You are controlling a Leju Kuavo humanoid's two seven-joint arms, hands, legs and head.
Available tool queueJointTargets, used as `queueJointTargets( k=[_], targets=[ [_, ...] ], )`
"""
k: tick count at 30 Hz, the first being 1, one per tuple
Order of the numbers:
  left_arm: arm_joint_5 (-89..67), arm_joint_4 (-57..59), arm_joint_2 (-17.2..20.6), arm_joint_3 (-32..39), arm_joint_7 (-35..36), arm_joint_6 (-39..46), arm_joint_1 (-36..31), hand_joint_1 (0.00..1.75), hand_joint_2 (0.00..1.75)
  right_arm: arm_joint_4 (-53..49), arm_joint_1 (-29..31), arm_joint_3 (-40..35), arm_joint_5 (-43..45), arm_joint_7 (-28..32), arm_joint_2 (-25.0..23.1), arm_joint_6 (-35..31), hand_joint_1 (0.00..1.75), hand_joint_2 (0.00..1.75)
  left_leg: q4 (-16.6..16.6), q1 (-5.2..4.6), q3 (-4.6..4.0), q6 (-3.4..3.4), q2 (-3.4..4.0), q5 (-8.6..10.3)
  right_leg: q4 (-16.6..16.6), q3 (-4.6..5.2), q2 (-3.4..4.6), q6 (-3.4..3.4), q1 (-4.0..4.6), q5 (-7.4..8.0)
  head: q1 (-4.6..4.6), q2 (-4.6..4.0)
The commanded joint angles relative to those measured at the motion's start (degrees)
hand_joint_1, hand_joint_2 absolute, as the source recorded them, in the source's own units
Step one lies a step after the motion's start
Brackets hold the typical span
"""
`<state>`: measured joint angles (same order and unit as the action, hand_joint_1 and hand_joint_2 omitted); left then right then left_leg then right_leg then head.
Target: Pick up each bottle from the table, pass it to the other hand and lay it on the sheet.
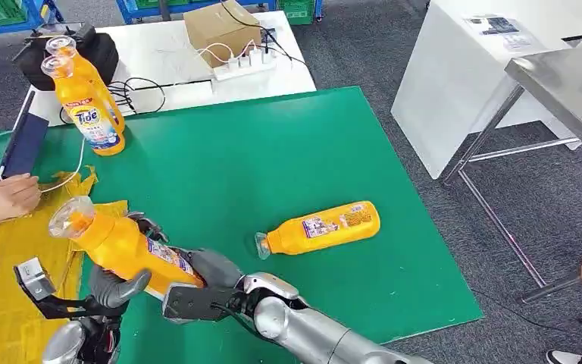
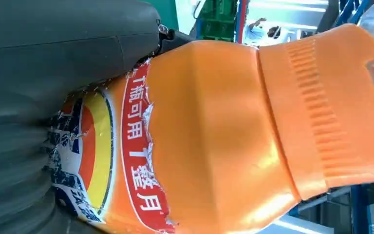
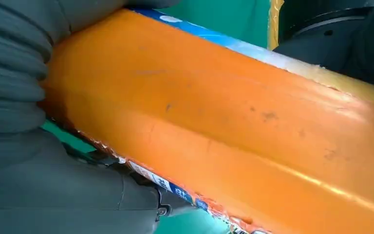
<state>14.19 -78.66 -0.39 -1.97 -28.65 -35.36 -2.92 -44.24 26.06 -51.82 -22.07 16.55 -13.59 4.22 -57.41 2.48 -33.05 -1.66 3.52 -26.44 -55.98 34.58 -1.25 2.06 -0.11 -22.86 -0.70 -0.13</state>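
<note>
At the lower left of the head view, over the yellow sheet's (image 1: 0, 250) edge, both the right hand (image 1: 201, 277) and left hand (image 1: 114, 288) are gripping the orange detergent bottle (image 1: 121, 244), so the handover is under way; next, by my reading, the right hand should let go.

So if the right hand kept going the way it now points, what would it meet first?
The right hand points toward the yellow sheet, gripping the held bottle. First in line looks to be the left hand, also on that bottle; depth is unclear.
</note>
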Motion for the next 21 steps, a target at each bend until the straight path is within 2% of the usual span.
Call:
queueJointTargets(
  k=[1,6,7,8,9,10,13,15,18,21],
  targets=[
    [-4.8,2.2,1.1,-2.9,-2.0,1.8,-2.9,1.75,1.75,2.3,1.8,-2.4,0.6,0.4,1.5,-0.7,1.75,1.75,0.0,-0.06,0.06,0.15,-0.33,0.03,0.0,-0.09,-0.1,-0.02,-0.06,-0.04,0.0,0.0],
    [-7.0,1.2,1.5,-0.6,-2.9,3.2,-2.0,1.75,1.75,-2.3,2.0,2.4,1.6,0.4,4.4,-2.1,1.75,1.75,0.0,-0.1,0.09,0.23,-0.43,0.02,0.0,-0.12,-0.09,-0.02,-0.1,-0.06,0.0,0.0],
    [-7.0,1.0,1.4,-0.3,-2.8,3.1,-1.7,1.75,1.75,-3.2,1.8,3.2,1.3,-0.1,4.8,-2.4,1.55,1.75,0.0,-0.07,0.03,0.18,-0.32,0.02,0.0,-0.06,-0.05,-0.01,-0.07,-0.03,-0.02,0.0],
    [-8.7,-0.1,1.5,0.3,-3.2,4.2,-0.9,1.75,1.75,-4.5,1.7,4.2,-0.6,-1.5,5.4,-4.8,0.19,1.75,0.0,-0.13,0.12,0.26,-0.43,0.0,-0.1,-0.14,-0.06,-0.02,-0.13,-0.08,0.0,0.0],
    [-8.7,-0.7,1.6,0.7,-3.1,4.2,-0.3,1.75,1.75,-5.5,1.7,4.8,-0.8,-1.6,5.8,-4.6,0.19,1.75,0.0,-0.09,0.07,0.21,-0.32,0.0,0.0,-0.08,-0.02,-0.02,-0.09,-0.04,0.0,0.0],
    [-12.1,-1.6,1.9,1.1,-3.4,6.7,0.3,1.75,1.75,-7.2,1.2,5.7,-2.9,-1.8,6.3,-6.5,0.0,1.75,0.0,-0.04,0.0,0.12,-0.18,0.01,0.0,-0.03,0.0,-0.01,-0.04,0.0,-0.02,0.0],
    [-18.2,-1.4,4.1,1.4,-2.0,11.0,0.7,1.75,1.75,-11.8,0.3,8.0,-5.2,-3.0,8.5,-7.1,0.0,1.75,0.0,-0.14,0.15,0.26,-0.35,-0.04,-0.1,-0.15,0.04,-0.04,-0.15,-0.09,-0.02,0.0],
    [-29.3,-0.4,5.3,3.3,-3.8,21.6,0.9,1.75,1.75,-16.1,0.1,10.0,-7.0,-3.5,11.3,-7.9,0.0,1.75,0.0,-0.08,0.05,0.17,-0.26,-0.01,0.0,-0.07,0.0,-0.02,-0.09,-0.04,-0.02,0.0],
    [-29.6,0.0,5.5,4.7,-4.5,20.8,0.8,1.75,1.75,-17.9,-0.5,11.3,-7.5,-3.8,12.1,-6.5,0.0,1.75,0.0,-0.08,0.05,0.19,-0.29,-0.01,0.0,-0.08,-0.02,-0.01,-0.09,-0.05,0.0,0.0],
    [-46.1,0.1,6.3,6.0,-2.9,35.9,1.0,1.75,1.75,-21.2,-1.7,13.7,-9.0,-4.2,15.2,-7.2,0.0,1.75,0.0,-0.05,0.03,0.18,-0.31,-0.01,0.0,-0.09,-0.06,-0.01,-0.05,-0.04,0.0,0.0]
  ],
)
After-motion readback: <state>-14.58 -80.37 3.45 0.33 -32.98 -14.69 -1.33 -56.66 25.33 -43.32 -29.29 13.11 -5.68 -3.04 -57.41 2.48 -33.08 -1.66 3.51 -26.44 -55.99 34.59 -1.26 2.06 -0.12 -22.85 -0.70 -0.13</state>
